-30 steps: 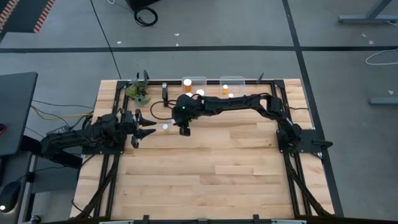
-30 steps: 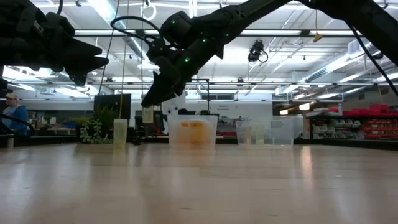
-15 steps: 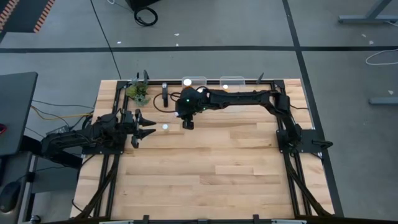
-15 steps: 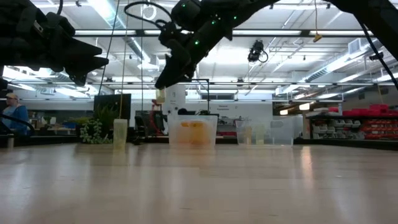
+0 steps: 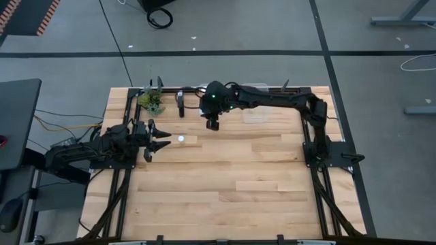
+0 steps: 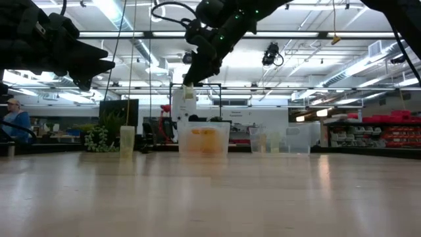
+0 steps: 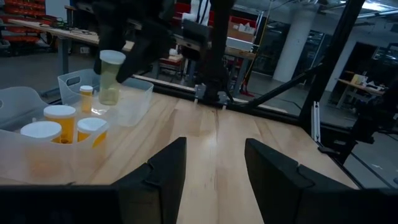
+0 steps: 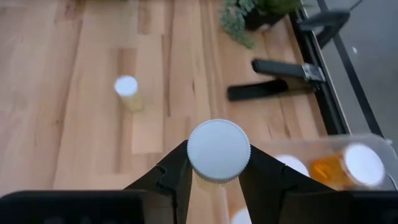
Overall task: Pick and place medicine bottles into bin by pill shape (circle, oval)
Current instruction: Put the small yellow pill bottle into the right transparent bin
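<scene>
Inside a robotics lab or workshop: framed wooden workbench (image 5: 225,184) on grey concrete floor (image 5: 225,30), ceiling strip lights (image 6: 118,16), red storage shelving (image 6: 388,128), and a person (image 6: 13,118) seated at a far desk.

Overhead light: even and soft from above; my arms throw only faint shadows on the table (image 5: 231,184).
Low view backlight: bright ceiling strips (image 6: 131,29) behind me turn my arms into near-black silhouettes.
Table sheen: the wood in the low view carries pale reflected streaks, and its near part is soft.
Left wrist view: dim and cool; my left gripper (image 7: 214,174) shows as dark blurred fingers, the room behind murky.
Caps: white caps (image 7: 41,129) near that camera look dim bluish-grey.
Right wrist view: warm and bright; the cap (image 8: 219,150) between my right gripper (image 8: 219,180) fingers is sharp, the bottle on the table (image 8: 127,92) slightly soft.
</scene>
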Robot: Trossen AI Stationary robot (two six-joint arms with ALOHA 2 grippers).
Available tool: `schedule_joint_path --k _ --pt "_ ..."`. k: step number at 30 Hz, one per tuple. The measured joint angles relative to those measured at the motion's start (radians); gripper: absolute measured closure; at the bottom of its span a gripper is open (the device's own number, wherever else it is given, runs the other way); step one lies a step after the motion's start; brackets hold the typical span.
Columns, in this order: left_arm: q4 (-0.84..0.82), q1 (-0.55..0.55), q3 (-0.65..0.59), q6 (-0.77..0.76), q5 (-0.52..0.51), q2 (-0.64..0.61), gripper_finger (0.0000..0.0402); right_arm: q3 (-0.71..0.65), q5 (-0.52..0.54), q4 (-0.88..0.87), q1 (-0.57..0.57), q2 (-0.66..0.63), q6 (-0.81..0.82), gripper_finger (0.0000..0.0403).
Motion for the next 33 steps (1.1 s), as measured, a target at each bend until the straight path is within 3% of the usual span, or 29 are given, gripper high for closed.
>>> schedule_joint_path --k 26,33 --pt "0.0 0.0 0.0 0.0 0.0 0.0 0.023 -0.004 0.039 -0.142 -0.252 -0.002 0.014 0.0276" --pt "0.0 0.0 0.0 0.0 0.0 0.0 0.023 -0.131 0.041 -0.085 -0.289 -0.06 0.018 0.0276"
